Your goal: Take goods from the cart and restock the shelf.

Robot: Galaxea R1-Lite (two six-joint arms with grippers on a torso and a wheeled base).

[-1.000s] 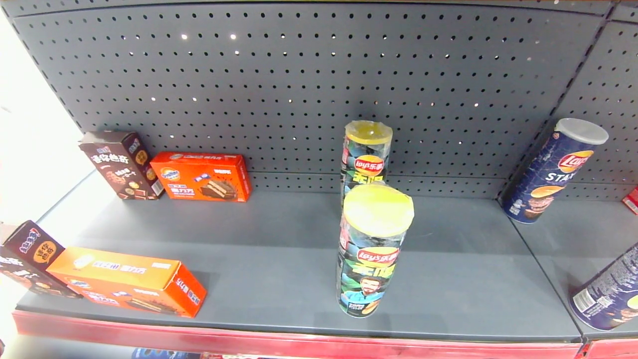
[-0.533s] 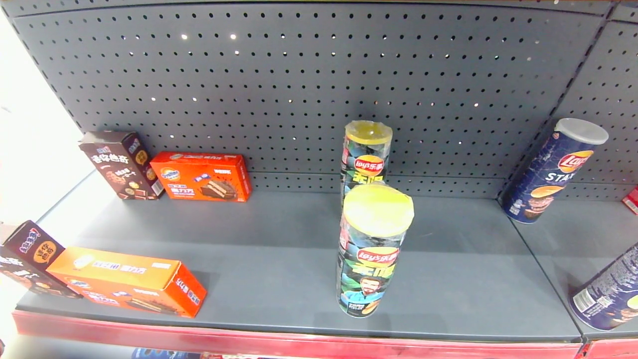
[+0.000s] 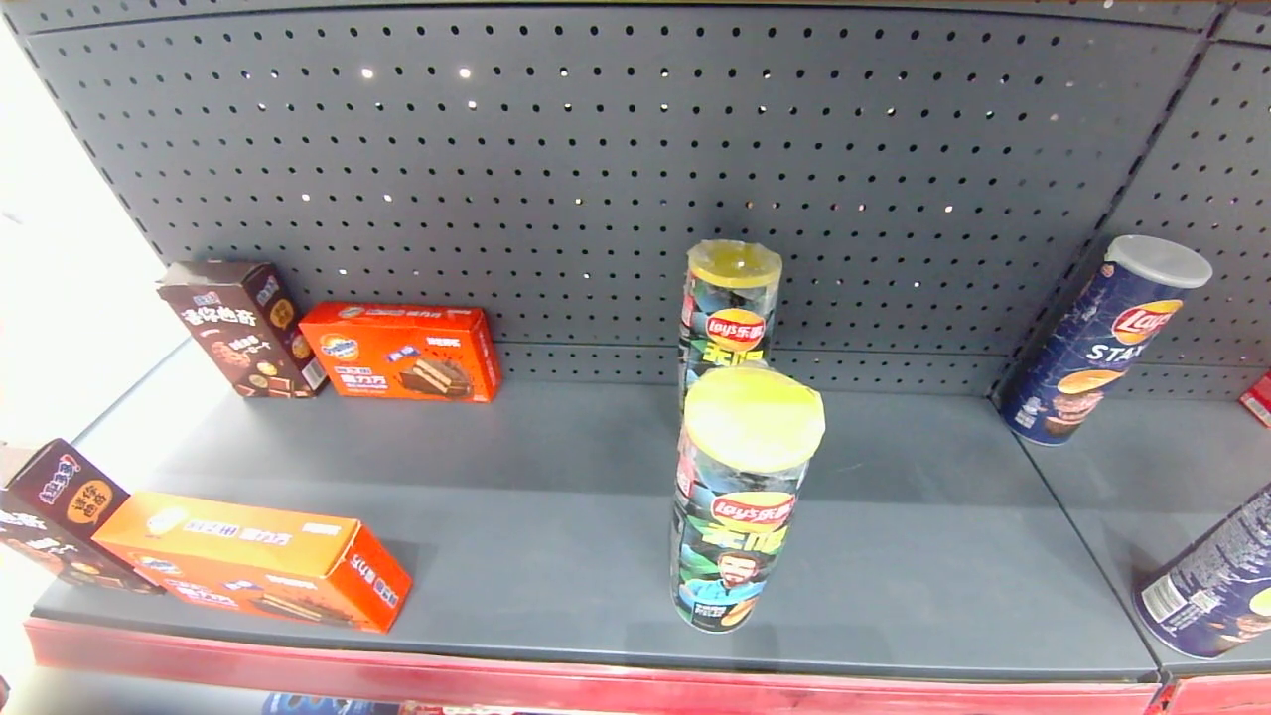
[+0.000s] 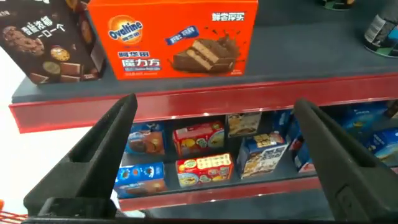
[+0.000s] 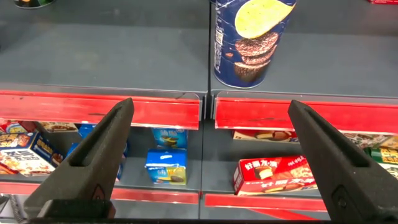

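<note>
Shelf (image 3: 556, 477) with chip cans (image 3: 745, 497), snack boxes (image 3: 248, 561)

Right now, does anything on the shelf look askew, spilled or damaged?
Nothing stands out. The front yellow-lidded can and rear yellow-lidded can stand upright; the front orange box and rear orange box look intact. Nothing spilled on the shelf.

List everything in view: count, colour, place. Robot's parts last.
Yellow-lidded chip cans: 2, multicoloured, upright mid-shelf, one behind the other.
Navy chip cans: 2, dark blue, right shelf section, back and front.
Orange boxes: 2, orange, shelf's left, back and front.
Brown boxes: 2, dark brown, left of each orange box.
Shelf: 1, grey, red front edge.
Small snack boxes: several, mixed colours, below the shelf.
Left end effector: 1, black, open, facing the shelf front.
Right end effector: 1, black, open, facing a navy can.
</note>
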